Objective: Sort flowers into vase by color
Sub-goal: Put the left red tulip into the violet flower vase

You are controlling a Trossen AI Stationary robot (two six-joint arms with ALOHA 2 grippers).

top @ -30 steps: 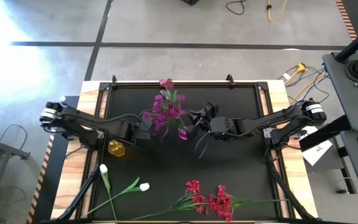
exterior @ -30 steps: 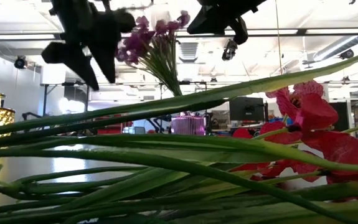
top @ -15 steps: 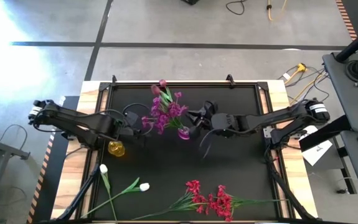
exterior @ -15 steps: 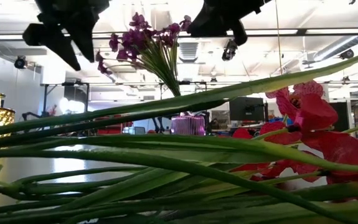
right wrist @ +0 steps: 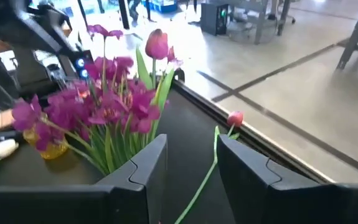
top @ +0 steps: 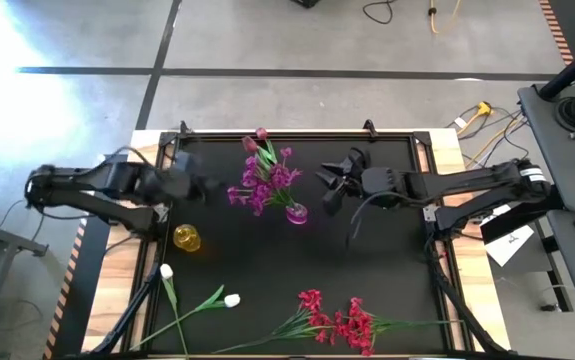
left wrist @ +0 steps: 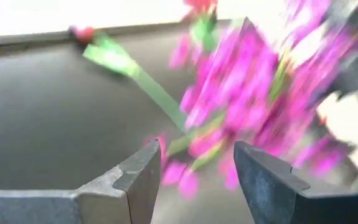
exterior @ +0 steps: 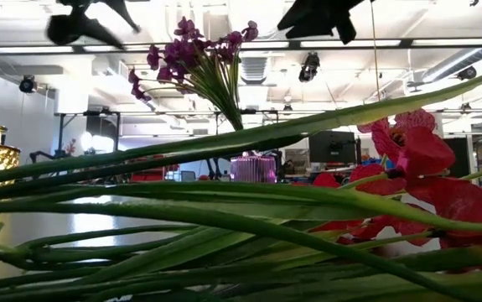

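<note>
Purple blossom stems (top: 262, 182) and pink tulip buds (top: 258, 139) stand with their stalks in a small purple vase (top: 296, 213) at the table's middle. My left gripper (top: 203, 188) is open and empty, to the left of the bouquet. It sees the blossoms (left wrist: 259, 93) ahead of its fingers. My right gripper (top: 331, 187) is open and empty, to the right of the vase, and faces the bouquet (right wrist: 104, 112). A yellow vase (top: 187, 238) stands empty at the left. White tulips (top: 197, 298) and red blossom stems (top: 342, 322) lie on the table near its front edge.
In the low view the red stems (exterior: 425, 155) and their green stalks (exterior: 224, 218) fill the foreground, and the purple vase (exterior: 253, 168) stands behind them. The black mat has bare room between the vases and the lying flowers. Cables and a grey bench (top: 567, 110) are off the table's right.
My left gripper has drawn back from the bouquet toward the table's left edge and risen. My right gripper has drawn back toward the right edge and a little toward the far edge. The purple stems stay in the vase, and their tops have swung slightly left.
</note>
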